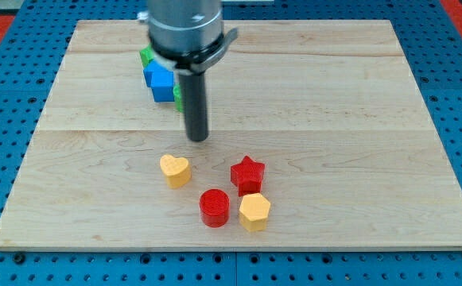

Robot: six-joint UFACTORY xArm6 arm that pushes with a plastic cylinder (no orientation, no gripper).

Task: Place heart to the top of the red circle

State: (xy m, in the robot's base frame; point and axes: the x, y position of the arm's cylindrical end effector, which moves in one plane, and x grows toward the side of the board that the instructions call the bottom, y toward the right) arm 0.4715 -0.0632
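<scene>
A yellow heart block [175, 169] lies on the wooden board [358, 119], left of centre in the lower half. A red circle block [214, 207] sits below and to the right of the heart, apart from it. My tip [197, 138] is just above and slightly right of the heart, a short gap away. A red star block [247, 174] sits up and right of the circle. A yellow hexagon block [254, 211] sits right of the circle, close to it.
A blue block [160, 82] and green blocks [146, 56] cluster at the upper left behind the rod, partly hidden by it. The board lies on a blue perforated table [8, 79].
</scene>
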